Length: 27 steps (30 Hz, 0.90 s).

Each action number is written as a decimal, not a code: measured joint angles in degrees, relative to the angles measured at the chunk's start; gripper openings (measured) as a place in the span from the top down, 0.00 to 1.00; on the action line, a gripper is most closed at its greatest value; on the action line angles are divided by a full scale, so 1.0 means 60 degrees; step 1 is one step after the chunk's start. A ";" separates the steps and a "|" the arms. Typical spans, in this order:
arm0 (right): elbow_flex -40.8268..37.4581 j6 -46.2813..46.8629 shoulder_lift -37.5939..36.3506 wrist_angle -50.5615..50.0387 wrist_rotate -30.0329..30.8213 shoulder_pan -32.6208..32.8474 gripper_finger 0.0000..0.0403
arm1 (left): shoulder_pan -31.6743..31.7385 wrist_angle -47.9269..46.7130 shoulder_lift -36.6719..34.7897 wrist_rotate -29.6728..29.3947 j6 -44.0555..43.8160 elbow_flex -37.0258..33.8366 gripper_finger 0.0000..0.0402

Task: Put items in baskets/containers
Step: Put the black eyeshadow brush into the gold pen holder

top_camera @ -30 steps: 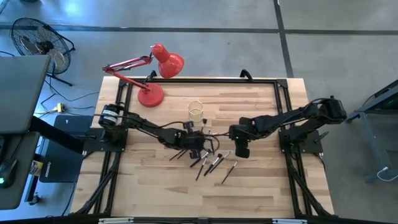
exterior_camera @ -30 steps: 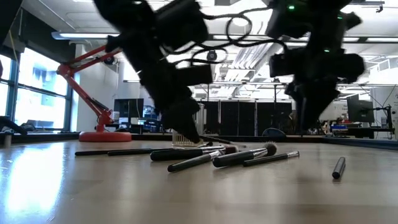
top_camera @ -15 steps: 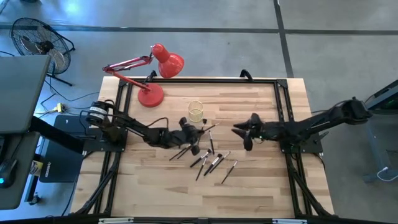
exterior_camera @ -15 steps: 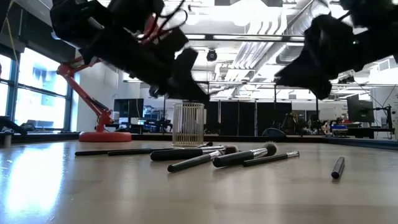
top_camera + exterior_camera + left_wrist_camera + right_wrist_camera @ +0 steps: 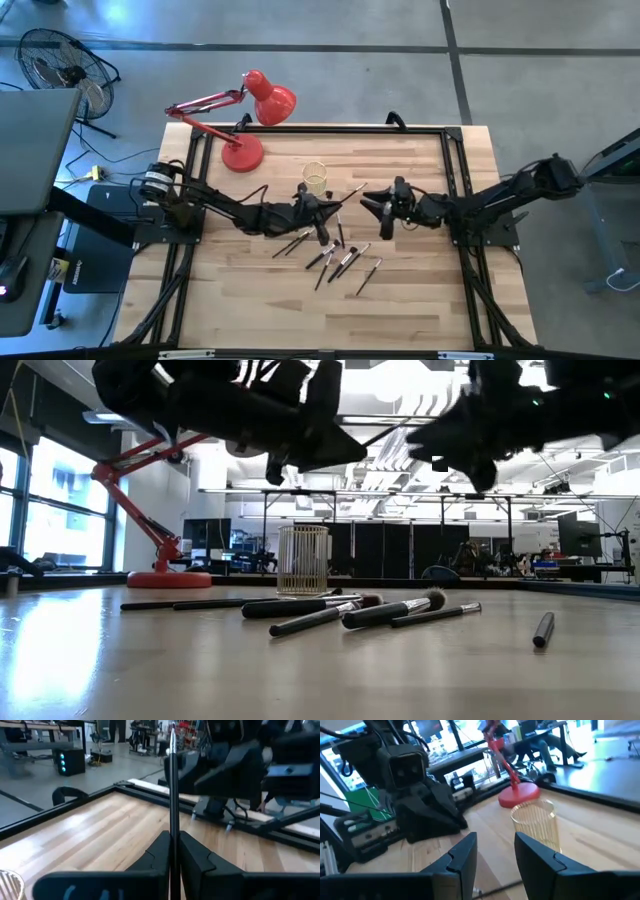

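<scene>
Here the left tool (image 5: 330, 206), at the centre of the high view, was clamped on one brush (image 5: 172, 795), which stood straight out between its dark fingers (image 5: 196, 862) in the left wrist view. The clear cup (image 5: 315, 180) stood on the tabletop (image 5: 420, 290) just above and left of that tool in the high view, below and right of the red lamp (image 5: 245, 150). The remaining brushes (image 5: 335, 258) lay scattered lower centre. The right tool (image 5: 383, 207), fingers partly open and empty, hung to the right of centre, facing the left one. To drop it cleanly, the held brush probably needed tipping upright directly over the cup's mouth before release, low enough not to topple the light cup.
</scene>
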 joint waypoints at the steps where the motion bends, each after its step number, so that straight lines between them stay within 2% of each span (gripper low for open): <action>1: 0.0196 -0.0179 0.0127 0.0004 -0.0016 0.0000 0.69 | 0.0000 -0.0158 0.0004 -0.0002 -0.0003 0.0033 0.96; 7: 0.0812 -0.0606 0.0519 0.0182 0.0088 -0.0004 0.69 | 0.0000 -0.0178 0.0007 -0.0006 -0.0020 0.0052 0.96; 16: 0.0630 -0.0045 0.0508 0.0860 0.1203 -0.0004 0.69 | -0.0007 -0.0284 0.0007 0.0207 -0.0113 0.0053 0.96; 20: 0.0630 -0.0052 0.0512 0.0860 0.1179 -0.0007 0.69 | -0.0004 -0.0280 0.0007 0.0377 -0.0113 0.0053 0.96; 23: 0.0630 -0.0067 0.0512 0.0856 0.1143 -0.0004 0.75 | -0.0004 -0.0280 0.0007 0.0392 -0.0117 0.0053 0.96; 27: 0.0630 -0.0217 0.0512 0.0826 0.1051 -0.0002 0.90 | 0.0000 -0.0317 0.0018 0.0527 -0.0111 0.0053 0.96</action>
